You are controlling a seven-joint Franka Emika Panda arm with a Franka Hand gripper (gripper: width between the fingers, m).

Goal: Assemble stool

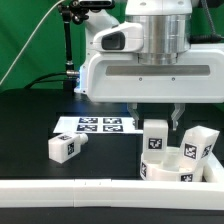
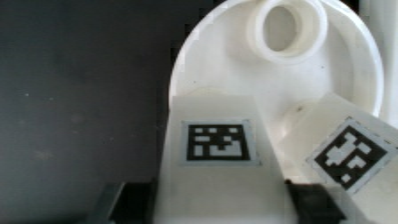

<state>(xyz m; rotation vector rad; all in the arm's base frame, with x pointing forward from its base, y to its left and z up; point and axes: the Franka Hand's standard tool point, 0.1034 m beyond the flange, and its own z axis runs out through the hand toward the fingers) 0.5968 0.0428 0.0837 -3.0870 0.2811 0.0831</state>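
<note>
**Squarely on a stool leg**

We see the pincer [image 1: 156,120] hanging low at the exterior view's right, with one jaw on each side of an upright leg [image 1: 155,137]. In the wrist view its fingers [image 2: 128,203] sit flush against that leg's two sides with no gap showing. We therefore read the pincer as gripping the leg, whose tag faces the wrist camera. The round seat [image 1: 172,172] lies on the black counter [image 1: 30,130] just in front of the held leg. The wrist view shows the seat's hole beyond the leg. We cannot tell whether the leg rests on the seat or only stands beside it. A second leg [image 1: 197,143] leans tilted at the seat, just beside the held one. A third leg [image 1: 65,147] lies well apart, toward the exterior view's left. The marker board [image 1: 95,124] lies flat between that leg and the pincer. A long white rail [image 1: 90,192] runs along the front edge.
</note>
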